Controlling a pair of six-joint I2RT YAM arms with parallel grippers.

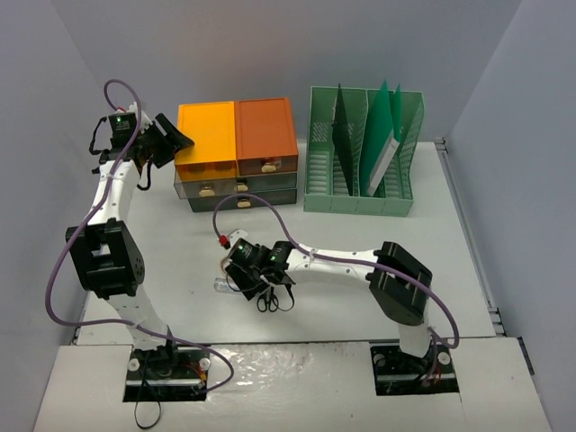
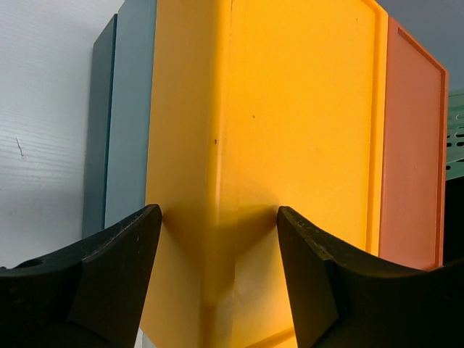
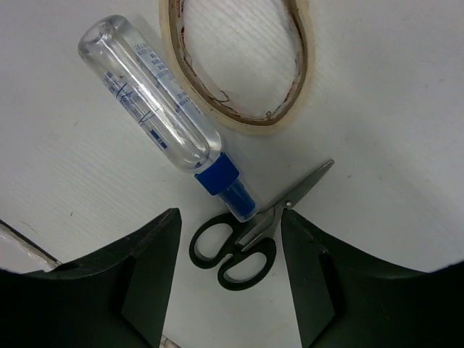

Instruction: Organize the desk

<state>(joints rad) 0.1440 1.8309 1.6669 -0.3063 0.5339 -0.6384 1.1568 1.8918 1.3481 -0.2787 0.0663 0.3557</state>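
Our right end effector hangs with its jaws apart and empty, just above the surface. The scissors lie directly beneath it, handles between the fingers, blades running away to the right. The bottle meets them with its blue tip and slants away leftward. Our left end effector, open and empty, flanks a corner of the yellow drawer unit, so the right arm is nearer.
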